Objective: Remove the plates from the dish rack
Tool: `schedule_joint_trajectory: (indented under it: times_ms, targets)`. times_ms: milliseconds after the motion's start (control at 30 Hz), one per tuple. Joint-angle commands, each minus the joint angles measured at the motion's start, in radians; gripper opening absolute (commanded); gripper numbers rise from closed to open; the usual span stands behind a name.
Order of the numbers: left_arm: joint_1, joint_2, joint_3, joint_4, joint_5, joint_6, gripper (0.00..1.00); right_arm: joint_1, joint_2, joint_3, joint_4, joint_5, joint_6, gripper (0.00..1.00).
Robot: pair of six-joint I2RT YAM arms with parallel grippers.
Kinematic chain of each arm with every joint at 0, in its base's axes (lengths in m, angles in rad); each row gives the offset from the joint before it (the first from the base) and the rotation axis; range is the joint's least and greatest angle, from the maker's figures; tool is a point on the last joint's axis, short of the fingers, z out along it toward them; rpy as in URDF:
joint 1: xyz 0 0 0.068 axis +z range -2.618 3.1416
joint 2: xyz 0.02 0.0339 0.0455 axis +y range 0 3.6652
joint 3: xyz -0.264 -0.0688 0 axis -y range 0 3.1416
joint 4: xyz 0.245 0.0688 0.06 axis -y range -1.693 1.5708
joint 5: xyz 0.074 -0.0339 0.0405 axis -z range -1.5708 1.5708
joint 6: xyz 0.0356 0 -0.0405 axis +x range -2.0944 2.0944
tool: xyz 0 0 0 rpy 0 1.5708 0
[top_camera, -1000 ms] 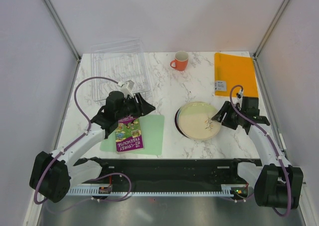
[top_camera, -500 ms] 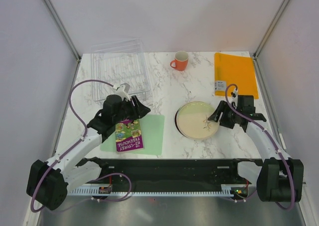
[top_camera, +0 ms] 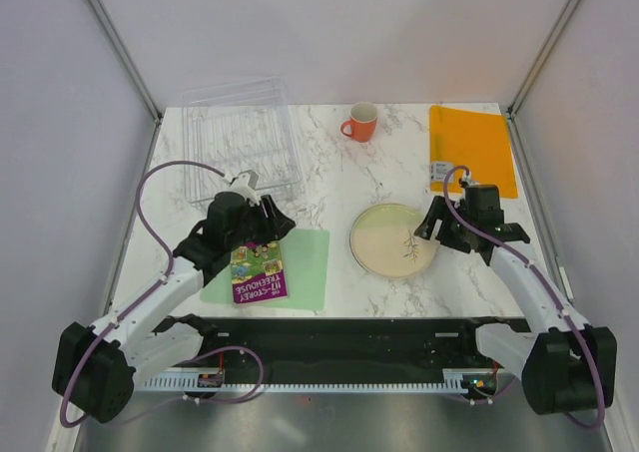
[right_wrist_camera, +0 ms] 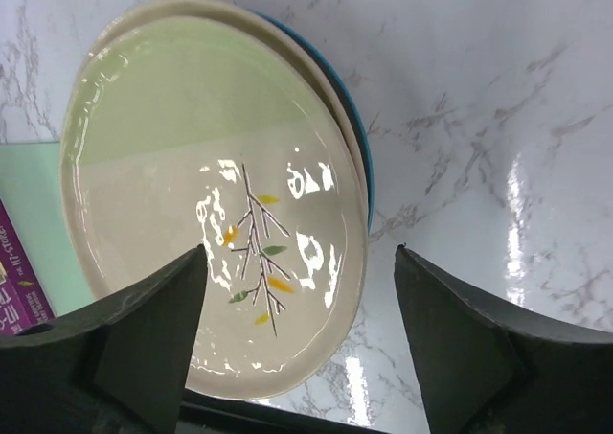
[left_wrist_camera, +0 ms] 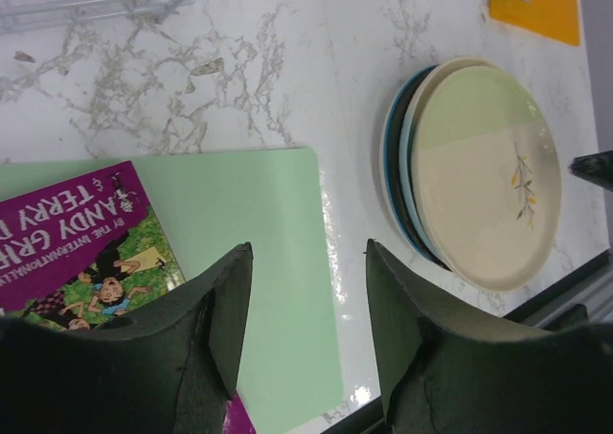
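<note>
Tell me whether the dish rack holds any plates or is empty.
Empty: the dish rack shows only bare clear dividers from above. The plates lie stacked flat on the marble table.

The dish rack (top_camera: 240,138) sits at the far left corner of the table (top_camera: 329,188). To its right along the far edge stands a mug (top_camera: 360,122), and further right a flat sheet (top_camera: 474,148) lies against the right edge, with a small card (top_camera: 440,172) on its near left corner. The plates (top_camera: 392,238) lie stacked one on another on the table, right of centre, well apart from the rack. Left of the stack, just beside it, a mat (top_camera: 305,267) lies at the near edge, with a book (top_camera: 258,272) on its left part.
</note>
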Motion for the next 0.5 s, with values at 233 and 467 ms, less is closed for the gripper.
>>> schedule_joint_trajectory:
  times_ms: [233,467]
  targets:
    - [-0.002,-0.127,0.123,-0.159,-0.184,0.198,1.00,0.001,-0.156,0.118,-0.011,0.203,-0.106,0.98]
    - [-0.002,-0.341,0.113,-0.162,-0.385,0.327,1.00,0.020,-0.312,-0.063,0.271,0.318,-0.155,0.98]
